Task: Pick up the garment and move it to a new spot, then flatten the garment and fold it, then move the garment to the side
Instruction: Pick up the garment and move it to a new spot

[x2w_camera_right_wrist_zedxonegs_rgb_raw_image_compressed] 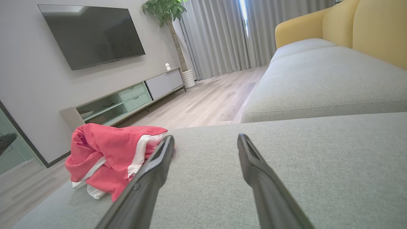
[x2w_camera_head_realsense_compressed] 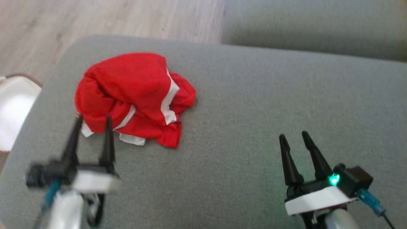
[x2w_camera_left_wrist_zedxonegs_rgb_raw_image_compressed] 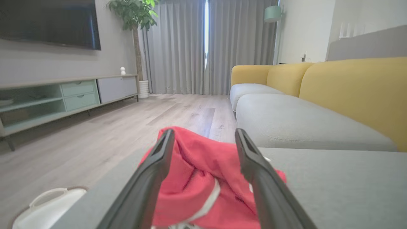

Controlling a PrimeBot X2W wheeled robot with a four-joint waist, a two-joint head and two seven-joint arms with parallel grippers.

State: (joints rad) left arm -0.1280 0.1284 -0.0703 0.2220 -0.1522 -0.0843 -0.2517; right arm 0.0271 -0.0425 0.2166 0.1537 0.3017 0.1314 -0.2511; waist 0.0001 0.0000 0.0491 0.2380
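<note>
Crumpled red garment on grey cushion

The left pincer points straight ahead at lower left, fingers spread wide. The right pincer leans slightly left, fingers likewise apart.

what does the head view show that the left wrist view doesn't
Head view, not left wrist: the right gripper, open over bare grey cushion, and the full crumpled outline of the garment. Left wrist view, not head: yellow sofa backs, curtains, a plant, a wall TV and a low cabinet. Both: the red garment with white stripes, the open left gripper aimed at it, the cushion, wood floor and a white container beside the cushion.
</note>
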